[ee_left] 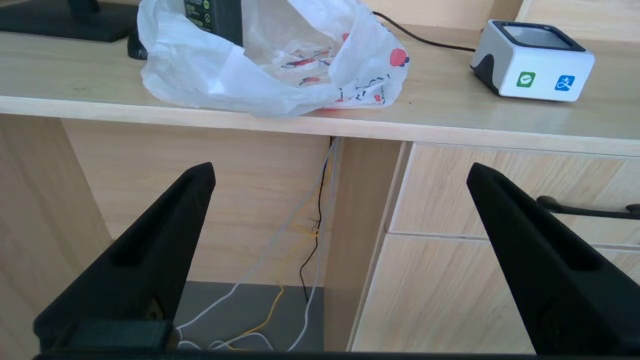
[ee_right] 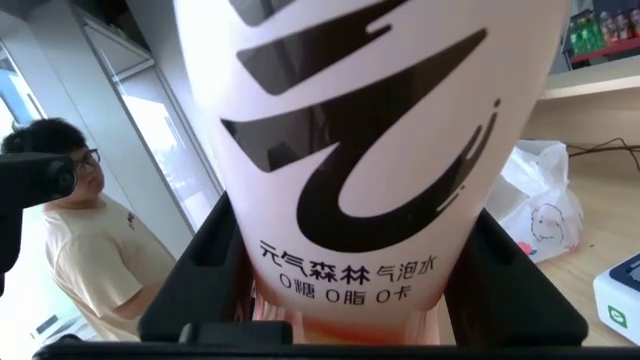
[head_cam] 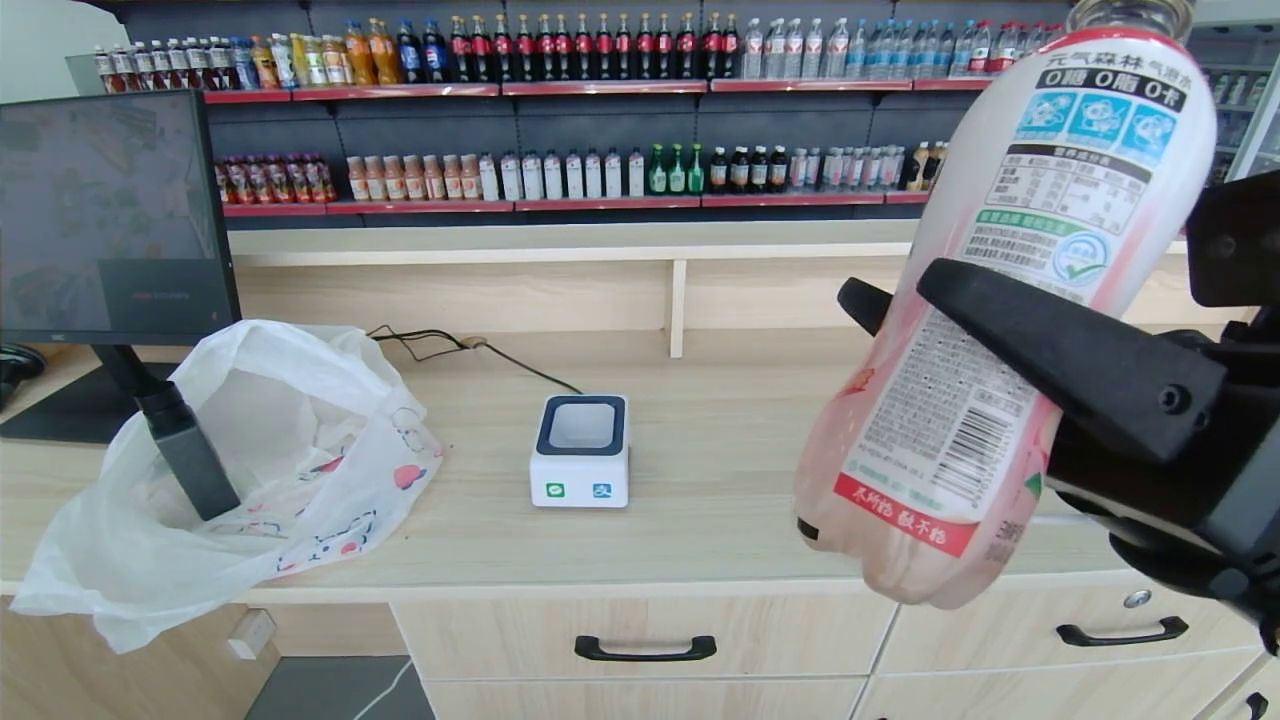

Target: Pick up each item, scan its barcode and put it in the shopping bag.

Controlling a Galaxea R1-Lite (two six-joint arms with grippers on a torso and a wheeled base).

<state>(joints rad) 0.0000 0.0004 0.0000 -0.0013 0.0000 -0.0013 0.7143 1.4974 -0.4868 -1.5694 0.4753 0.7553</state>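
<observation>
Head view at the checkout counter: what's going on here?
The right gripper is clamped on a pink drink bottle, held in the air to the right of the scanner, barcode label facing the head camera. The scanner sits mid-way along the counter; the shopping bag lies open at its left end. The left gripper is open, in front of the counter, a little above the level of its top. The bottle is not yet bagged.

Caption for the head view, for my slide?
Right tool holds up a pink bottle; scanner and shopping bag sit on the counter to its left.
</observation>
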